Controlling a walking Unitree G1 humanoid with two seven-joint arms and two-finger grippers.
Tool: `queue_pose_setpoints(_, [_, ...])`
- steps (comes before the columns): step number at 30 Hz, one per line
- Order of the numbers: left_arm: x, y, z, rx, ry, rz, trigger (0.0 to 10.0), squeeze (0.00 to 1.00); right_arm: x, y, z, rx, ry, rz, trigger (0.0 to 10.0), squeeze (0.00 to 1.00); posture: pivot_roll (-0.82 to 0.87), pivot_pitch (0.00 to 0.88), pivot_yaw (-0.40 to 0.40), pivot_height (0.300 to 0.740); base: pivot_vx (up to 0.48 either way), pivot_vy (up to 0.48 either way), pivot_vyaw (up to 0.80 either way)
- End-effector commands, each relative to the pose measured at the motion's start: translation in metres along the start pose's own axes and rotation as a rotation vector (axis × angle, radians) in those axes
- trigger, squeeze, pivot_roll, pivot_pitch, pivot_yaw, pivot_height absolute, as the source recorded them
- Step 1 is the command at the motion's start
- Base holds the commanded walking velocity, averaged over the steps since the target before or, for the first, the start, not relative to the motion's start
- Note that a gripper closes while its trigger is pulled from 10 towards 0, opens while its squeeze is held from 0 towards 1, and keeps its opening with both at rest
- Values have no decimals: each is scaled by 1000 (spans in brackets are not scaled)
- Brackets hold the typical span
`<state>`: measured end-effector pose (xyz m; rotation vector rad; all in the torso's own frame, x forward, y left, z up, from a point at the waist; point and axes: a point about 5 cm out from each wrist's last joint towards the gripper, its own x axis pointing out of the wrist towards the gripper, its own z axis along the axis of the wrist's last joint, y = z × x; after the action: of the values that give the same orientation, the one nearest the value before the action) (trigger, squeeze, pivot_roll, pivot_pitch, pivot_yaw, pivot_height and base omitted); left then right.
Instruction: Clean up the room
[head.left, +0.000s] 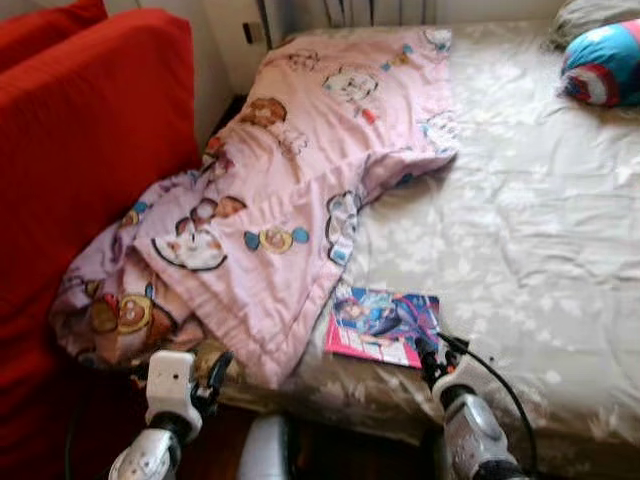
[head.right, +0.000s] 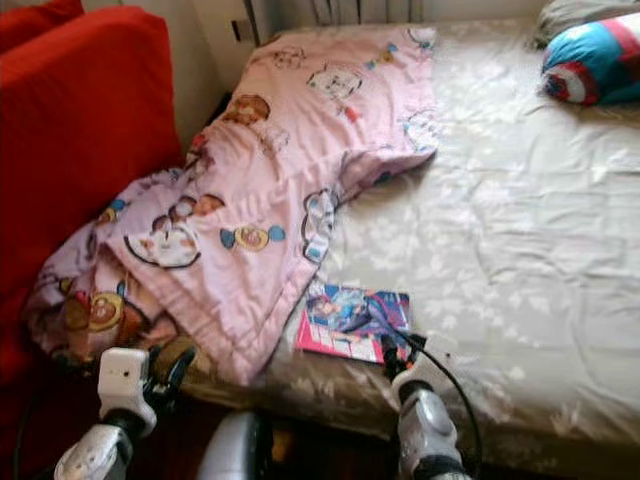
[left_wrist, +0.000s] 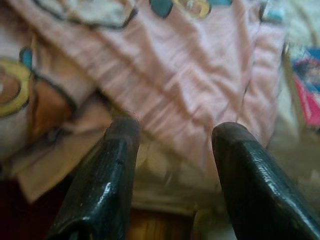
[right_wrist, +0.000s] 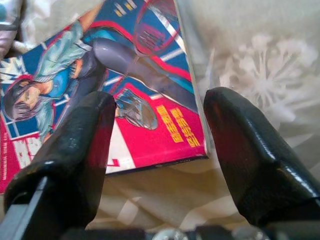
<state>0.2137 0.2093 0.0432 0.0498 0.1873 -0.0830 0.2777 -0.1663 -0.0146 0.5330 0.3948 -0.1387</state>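
The right gripper (right_wrist: 157, 125) has its jaws spread wide just above the near corner of the comic (head.left: 383, 325), grasping nothing. The comic lies flat near the foot edge of the bed (head.left: 520, 240), beside the pink quilt (head.left: 290, 180). The left gripper (left_wrist: 170, 140) hovers, jaws released, before the quilt's hanging edge. A red sofa (head.left: 80, 150) stands left; a blue cushion (head.left: 603, 63) rests by the bed's head.

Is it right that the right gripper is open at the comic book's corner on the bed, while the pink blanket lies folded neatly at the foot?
Not quite. The right gripper is open at the comic book on the bed, but the pink blanket lies crumpled, spilling off the bed's edge, as the left eye view shows.
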Motion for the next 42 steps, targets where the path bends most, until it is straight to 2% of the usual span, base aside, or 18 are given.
queue_pose_setpoints(1, [-9,6,-1,6,36,9,10000,0,-1,-1,0,49,-15,-6,10000,0,175,279,151,618,0,0,0])
queue_pose_setpoints(6, [-15,7,1,11,53,14,10000,0,1,-1,6,71,-48,8,10000,0,176,291,156,618,0,0,0])
queue_pose_setpoints(9, [-17,5,2,44,62,-3,10000,0,1,-1,6,76,-46,20,10000,0,186,301,163,618,0,0,0])
queue_pose_setpoints(15, [-20,2,6,48,70,-10,10000,0,-2,-5,-1,149,-17,26,10000,0,194,303,165,618,0,0,0])
queue_pose_setpoints(17, [-22,1,7,51,73,-13,10000,0,-4,-8,-4,216,-9,29,10000,0,197,307,166,618,0,0,0])
queue_pose_setpoints(21, [-23,1,7,52,77,-12,10000,0,-5,-11,-6,277,-13,23,10000,0,199,310,167,618,0,0,0])
queue_pose_setpoints(23, [-25,1,8,54,82,-11,10000,0,-8,-20,-9,370,-11,-23,10000,0,205,312,168,618,0,0,0])
queue_pose_setpoints(24, [-25,1,8,54,82,-11,10000,0,-8,-20,-9,370,-11,-23,10000,0,205,312,168,618,0,0,0])
queue_pose_setpoints(25, [-27,1,9,57,81,-13,10000,0,-10,-23,-11,454,-14,-16,10000,0,213,312,170,618,0,0,0])
queue_pose_setpoints(30, [-27,1,14,65,73,-15,10000,0,-12,-21,-17,562,5,46,10000,0,226,317,174,618,0,0,0])
queue_pose_setpoints(35, [-30,3,16,73,78,-11,10000,0,-14,-15,-25,594,48,80,10000,0,239,326,184,618,0,0,0])
queue_pose_setpoints(42, [-32,4,14,78,90,-11,10000,0,-12,-4,-27,573,88,143,10000,0,238,327,185,618,0,0,0])
